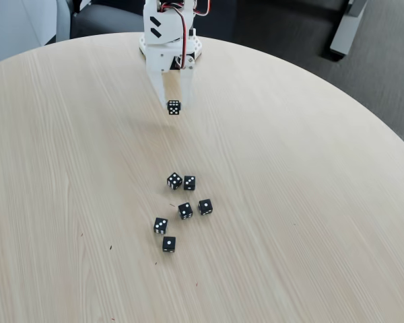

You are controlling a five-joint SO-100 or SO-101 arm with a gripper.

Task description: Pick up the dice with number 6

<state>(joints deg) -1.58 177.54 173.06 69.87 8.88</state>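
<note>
Closest to me on the round wooden table [67, 202] there's a loose bunch of six black dice [183, 210], mostly low numbers facing up. Further back the white arm [167, 33] reaches down, and its gripper [174, 108] is pinched onto the dice with number 6 [174, 107], which sits right between the two fingers, well apart from the bunch.
</note>
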